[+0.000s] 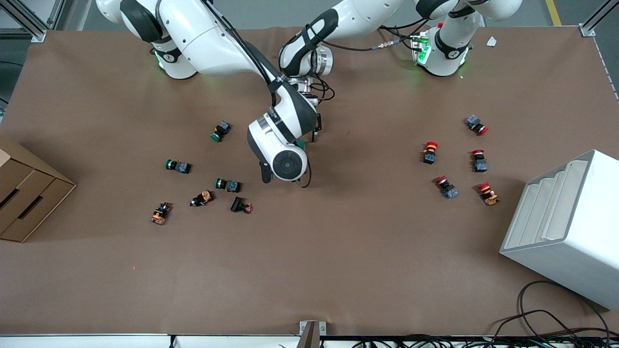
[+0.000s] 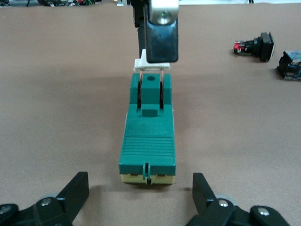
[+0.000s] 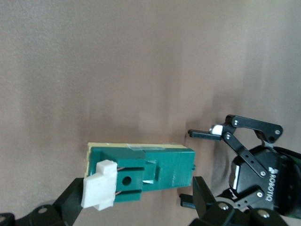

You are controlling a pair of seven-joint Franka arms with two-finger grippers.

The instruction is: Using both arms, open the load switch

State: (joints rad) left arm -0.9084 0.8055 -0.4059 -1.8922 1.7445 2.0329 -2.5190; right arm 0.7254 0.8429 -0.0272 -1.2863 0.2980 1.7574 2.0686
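Note:
The load switch (image 2: 148,127) is a dark green oblong block on a cream base, lying flat mid-table; in the front view only a green sliver (image 1: 301,143) shows past the right arm's wrist. Its white lever tab (image 3: 99,183) sticks up at one end. My left gripper (image 2: 140,184) sits low at the switch's plain end, open, fingers apart on either side of that end. My right gripper (image 3: 138,194) hangs over the switch, open along its length, with one finger (image 2: 161,33) against the lever tab. The left gripper (image 3: 249,169) also appears in the right wrist view.
Several green, orange and black push buttons (image 1: 227,184) lie toward the right arm's end, nearer the camera. Several red push buttons (image 1: 429,151) lie toward the left arm's end. A cardboard box (image 1: 24,193) and a white bin (image 1: 566,222) stand at the table's ends.

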